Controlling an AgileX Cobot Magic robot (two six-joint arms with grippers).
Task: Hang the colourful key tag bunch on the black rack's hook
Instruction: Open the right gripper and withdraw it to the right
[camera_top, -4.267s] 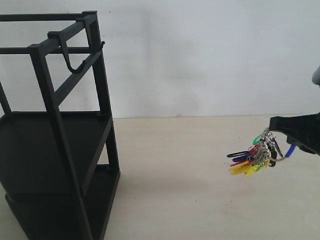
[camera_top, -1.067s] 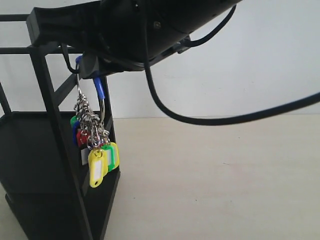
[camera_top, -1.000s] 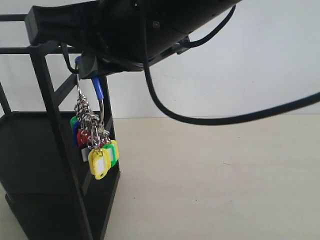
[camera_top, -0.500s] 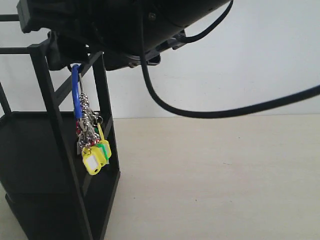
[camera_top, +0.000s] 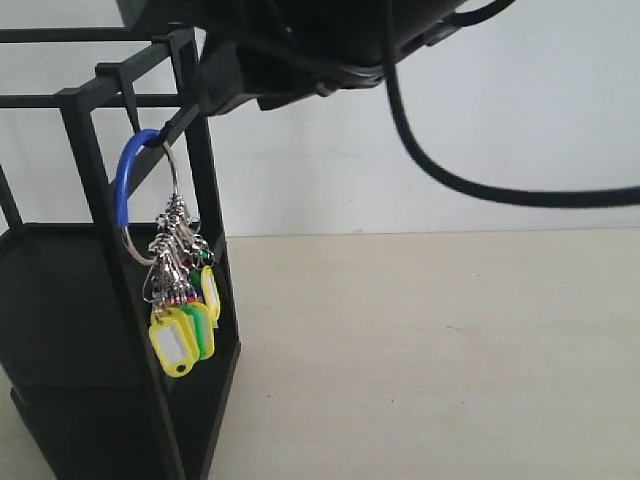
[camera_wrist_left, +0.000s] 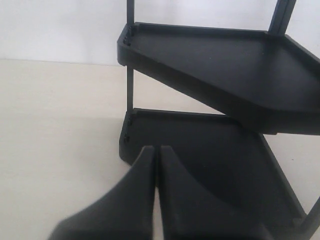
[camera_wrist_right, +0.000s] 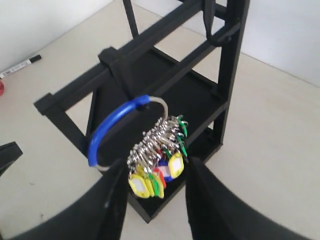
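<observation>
The colourful key tag bunch (camera_top: 170, 290) hangs by its silver ring from the hook (camera_top: 131, 100) at the top of the black rack (camera_top: 100, 330). Nothing grips it. The ring's blue sleeve (camera_top: 121, 190) curves left, and the yellow and green tags dangle lowest. My right gripper (camera_wrist_right: 157, 165) is partly open and drawn back a little from the bunch (camera_wrist_right: 157, 150). The right arm (camera_top: 300, 45) fills the top of the exterior view. My left gripper (camera_wrist_left: 156, 150) is shut on nothing, low beside the rack's shelves (camera_wrist_left: 240, 80).
The rack stands on a beige tabletop (camera_top: 430, 350) before a white wall. A second small hook (camera_wrist_right: 210, 27) shows on the rack's far bar. A marker pen (camera_wrist_right: 20, 65) lies on the table beyond the rack.
The right arm has pulled up and to the right, off the ring. The bunch now hangs free on the hook and has turned, so the blue loop faces the camera.
</observation>
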